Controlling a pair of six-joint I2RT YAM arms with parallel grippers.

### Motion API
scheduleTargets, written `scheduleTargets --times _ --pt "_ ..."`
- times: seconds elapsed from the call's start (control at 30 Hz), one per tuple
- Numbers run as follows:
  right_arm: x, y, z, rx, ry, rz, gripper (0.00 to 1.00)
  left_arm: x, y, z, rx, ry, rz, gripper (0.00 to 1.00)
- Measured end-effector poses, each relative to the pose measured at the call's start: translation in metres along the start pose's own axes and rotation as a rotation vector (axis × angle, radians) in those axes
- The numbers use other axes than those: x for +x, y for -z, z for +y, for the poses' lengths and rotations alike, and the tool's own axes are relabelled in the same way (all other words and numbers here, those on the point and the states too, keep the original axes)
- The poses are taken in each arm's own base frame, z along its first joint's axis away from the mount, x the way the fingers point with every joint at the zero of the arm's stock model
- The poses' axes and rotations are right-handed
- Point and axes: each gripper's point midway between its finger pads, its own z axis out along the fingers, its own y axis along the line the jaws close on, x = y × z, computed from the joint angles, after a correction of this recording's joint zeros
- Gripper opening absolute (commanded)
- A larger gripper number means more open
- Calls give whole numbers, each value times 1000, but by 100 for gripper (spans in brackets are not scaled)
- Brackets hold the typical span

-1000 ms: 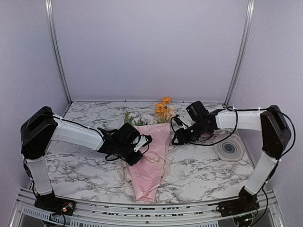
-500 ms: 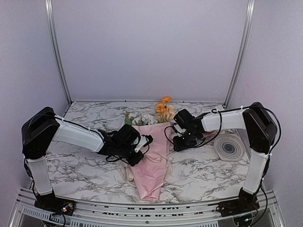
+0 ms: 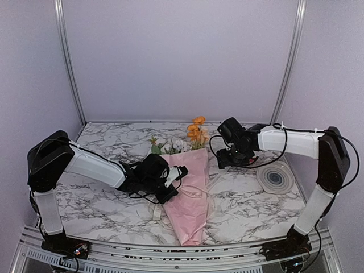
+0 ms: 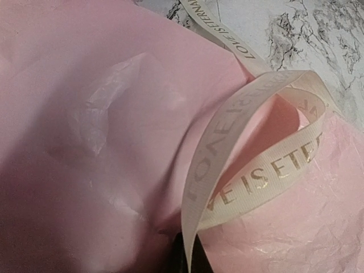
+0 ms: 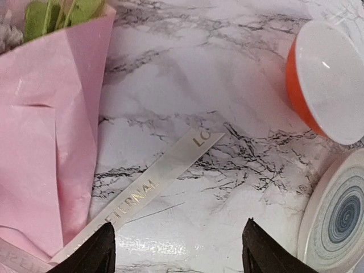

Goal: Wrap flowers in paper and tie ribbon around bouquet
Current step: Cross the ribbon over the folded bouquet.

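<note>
Ribbon (image 4: 261,177) tying on bouquet (image 3: 187,207) | L fingers (image 4: 180,259) pinch loop | R fingers (image 5: 94,256) wide, empty | next: R grabs loose end on worktop (image 5: 216,74)

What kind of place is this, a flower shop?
Likely a robot test booth, not a shop: plain lilac walls on aluminium posts enclose a marble-patterned table, with two robot arms bolted at its near edge.

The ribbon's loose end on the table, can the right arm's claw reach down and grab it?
Probably yes. The right gripper hangs open above the ribbon, which lies flat on the marble table beside the paper, nothing covering it.
</note>
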Motion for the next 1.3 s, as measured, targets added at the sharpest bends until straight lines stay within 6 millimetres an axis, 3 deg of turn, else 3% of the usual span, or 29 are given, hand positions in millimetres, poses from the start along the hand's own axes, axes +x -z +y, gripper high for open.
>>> scheduleTargets --times 0.07,0.13,0.37,0.47,0.63,0.73,0.93,1.07,1.3 --pt "-9 8 1 -14 -63 -37 75 -1 0 -4 22 -4 -6 0" --pt "-11 4 3 -21 -116 -44 77 -1 0 -6 34 -6 -7 0" --pt "22 -50 9 40 -199 91 79 0 -1 -8 48 -9 -9 0" --pt "30 -62 16 29 -218 126 78 0 0 -9 54 -10 -9 0" --pt "23 -66 30 14 -223 117 74 1 0 -11 61 -14 -8 0" --pt "23 -65 32 29 -221 105 69 1 0 -11 60 -20 -8 0" --pt "30 -65 29 17 -242 87 70 2 0 -11 60 -30 -8 0" --pt "42 -59 25 -8 -263 61 59 2 0 -11 59 -33 -8 0" --pt "52 -56 19 -32 -305 31 23 2 1 -11 57 -35 -7 0"
